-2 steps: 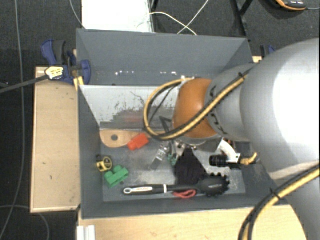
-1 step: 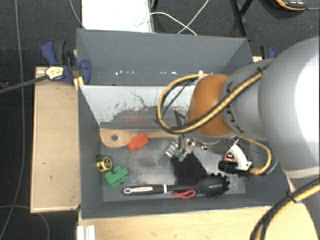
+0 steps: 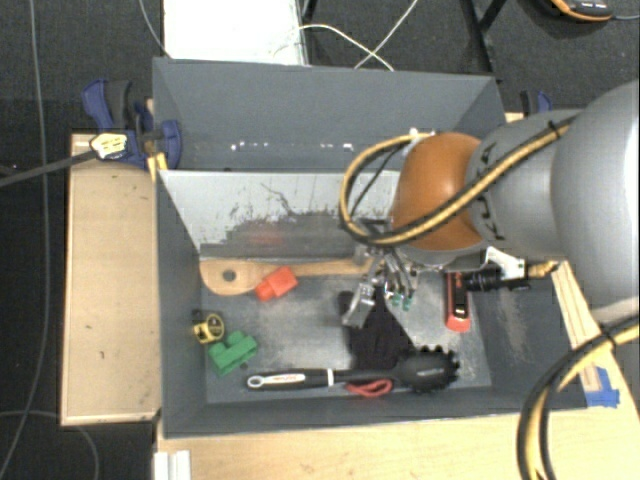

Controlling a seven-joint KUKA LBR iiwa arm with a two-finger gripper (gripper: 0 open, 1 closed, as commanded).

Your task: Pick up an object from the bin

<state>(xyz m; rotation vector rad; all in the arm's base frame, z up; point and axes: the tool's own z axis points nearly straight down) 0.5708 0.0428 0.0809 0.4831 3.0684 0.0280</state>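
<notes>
My gripper [image 3: 360,308] hangs below the orange wrist cover in the right half of the bin. It is just above the top edge of a black, crumpled soft thing [image 3: 378,346]; I cannot see whether they touch. A black brush head [image 3: 430,370] lies right of that thing by the front wall. A red and black marker [image 3: 457,303] lies to the gripper's right. A long wooden spoon [image 3: 232,274] stretches from the left towards the gripper, and an orange block [image 3: 277,284] rests against it.
A green block [image 3: 233,351] and a small yellow tape measure [image 3: 207,326] sit at the front left. A tool with a white and black handle [image 3: 290,378] and a red loop [image 3: 370,388] lie along the front wall. The arm covers the bin's right side.
</notes>
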